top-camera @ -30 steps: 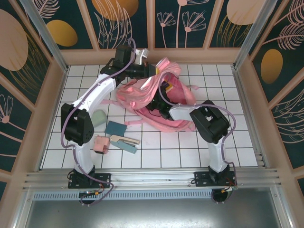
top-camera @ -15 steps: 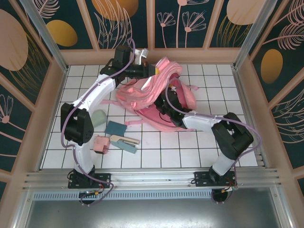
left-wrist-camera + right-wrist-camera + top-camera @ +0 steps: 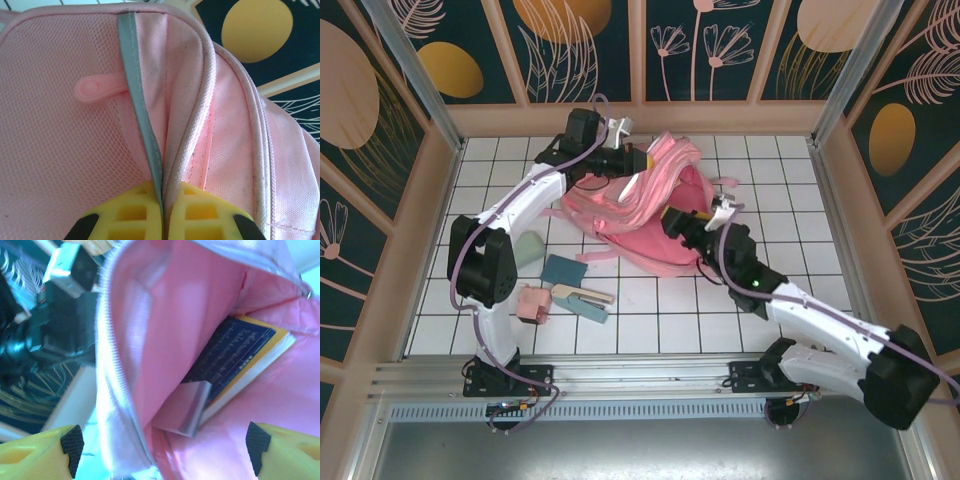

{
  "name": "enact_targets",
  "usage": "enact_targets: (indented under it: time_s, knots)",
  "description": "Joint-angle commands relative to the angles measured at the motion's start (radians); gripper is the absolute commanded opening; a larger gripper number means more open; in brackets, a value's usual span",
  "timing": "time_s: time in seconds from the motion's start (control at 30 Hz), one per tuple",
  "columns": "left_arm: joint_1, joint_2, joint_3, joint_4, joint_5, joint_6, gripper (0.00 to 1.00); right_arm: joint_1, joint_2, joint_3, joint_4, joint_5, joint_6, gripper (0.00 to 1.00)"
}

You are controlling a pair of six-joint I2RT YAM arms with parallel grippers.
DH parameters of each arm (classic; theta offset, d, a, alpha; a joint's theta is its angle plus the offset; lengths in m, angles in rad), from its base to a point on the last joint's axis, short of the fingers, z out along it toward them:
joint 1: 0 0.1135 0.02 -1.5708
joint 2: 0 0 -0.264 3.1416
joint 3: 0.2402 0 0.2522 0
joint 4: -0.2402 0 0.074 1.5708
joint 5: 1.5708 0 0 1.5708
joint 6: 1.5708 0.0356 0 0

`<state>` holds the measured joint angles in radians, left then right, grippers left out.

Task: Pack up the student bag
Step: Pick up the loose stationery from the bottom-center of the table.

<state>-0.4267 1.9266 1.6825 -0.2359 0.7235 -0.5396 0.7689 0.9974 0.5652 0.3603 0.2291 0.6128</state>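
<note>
The white tiled worktop (image 3: 770,170) carries the large soft pink fabric backpack (image 3: 665,235), which lies slumped between the two tools. The left tool (image 3: 643,160) is at the backpack's far upper edge and holds that edge raised. In its wrist view the left tool (image 3: 163,212) is clenched on a fold of the backpack (image 3: 55,150); only the yellow fingertips (image 3: 130,217) show, and the rest is cut off by the bottom edge.

The right tool (image 3: 672,216) sits at the backpack's near right side. In its own view the right tool (image 3: 162,452) is released, its fingers wide apart in the lower corners with the backpack's open mouth (image 3: 165,300) straight ahead.

Inside, ahead and to the right of this tool, lies a dark blue book with a yellow cover edge and white pages (image 3: 235,357). It is partly hidden by pink lining and its print is too blurred to read.

Well behind the left tool, beside that arm's elbow, lie a teal flat pad (image 3: 563,270), a pale green rounded block (image 3: 528,247) and a small pink object (image 3: 533,303), all too small to identify.

A silvery flap (image 3: 187,407) just ahead of the right tool covers the book's lower corner; I cannot tell what it is. A grey reflective strip (image 3: 137,100) runs down into the left tool's pinch. A pink zip pull (image 3: 97,89) lies on the mesh above and to the left of it.
</note>
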Motion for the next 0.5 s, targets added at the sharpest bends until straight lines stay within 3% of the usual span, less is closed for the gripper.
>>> enact_targets:
  time_s: [0.0,0.1,0.17,0.3,0.47]
  knots:
    - [0.022,-0.049,-0.001,0.024,-0.091,0.012,0.00,0.030,-0.102,-0.081,-0.067,-0.080,-0.252,0.85]
    - [0.023,-0.034,0.006,0.010,-0.098,0.003,0.00,0.091,-0.154,-0.051,-0.202,-0.098,-0.379,0.84]
    - [0.023,-0.023,-0.003,0.031,-0.098,-0.001,0.00,0.140,-0.109,0.022,-0.303,-0.092,-0.416,0.84]
    - [0.024,0.011,0.001,0.055,-0.072,-0.012,0.00,0.246,0.167,0.253,-0.495,-0.126,-0.470,0.83]
    - [0.023,0.030,-0.041,0.115,-0.047,-0.051,0.00,0.285,0.510,0.530,-0.694,-0.209,-0.540,0.87]
